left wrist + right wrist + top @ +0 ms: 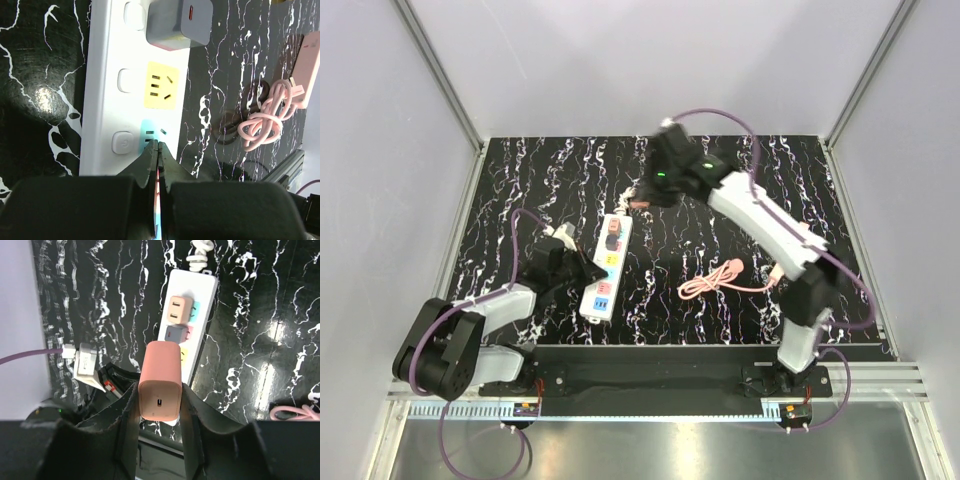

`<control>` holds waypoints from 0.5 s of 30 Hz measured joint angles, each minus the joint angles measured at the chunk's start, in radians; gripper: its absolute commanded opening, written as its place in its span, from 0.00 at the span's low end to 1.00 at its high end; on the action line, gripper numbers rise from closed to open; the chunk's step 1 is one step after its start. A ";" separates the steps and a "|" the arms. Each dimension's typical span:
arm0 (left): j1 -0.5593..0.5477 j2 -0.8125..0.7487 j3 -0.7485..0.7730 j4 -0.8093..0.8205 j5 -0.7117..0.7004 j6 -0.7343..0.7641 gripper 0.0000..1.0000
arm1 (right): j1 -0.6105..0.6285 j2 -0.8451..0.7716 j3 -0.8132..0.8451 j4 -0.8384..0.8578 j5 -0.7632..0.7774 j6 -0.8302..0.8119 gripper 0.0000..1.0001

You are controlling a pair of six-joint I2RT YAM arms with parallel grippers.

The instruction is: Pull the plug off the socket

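1. Closest up, my right arm (pixel 760 215) reaches high over the far desk (pixel 520 180); my left arm (pixel 500 305) folds low beside the socket (pixel 603 295).
2. Socket lies mid-desk, clear of edges, with a pink cable (pixel 720 278) apart on its right.
3. Right claw (pixel 160 392) clamps the plug (pixel 160 372), off the socket. Left claw (pixel 158 150) is closed, its tips on the blue patch.

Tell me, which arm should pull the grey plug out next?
Probably right. The right gripper is swinging past the grey plug's end of the socket, though it must first drop the pink plug it holds. The left gripper rests shut at the socket's blue end.
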 measured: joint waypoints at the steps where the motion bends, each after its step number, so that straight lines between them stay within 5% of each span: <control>1: 0.000 0.000 0.005 -0.010 0.000 0.003 0.00 | -0.038 -0.072 -0.123 0.080 -0.042 -0.005 0.00; 7: 0.000 -0.001 0.011 -0.025 0.000 0.009 0.00 | -0.343 -0.340 -0.671 0.359 -0.230 -0.033 0.00; 15: -0.002 -0.028 -0.008 -0.028 -0.001 0.005 0.00 | -0.566 -0.361 -0.927 0.530 -0.380 -0.084 0.00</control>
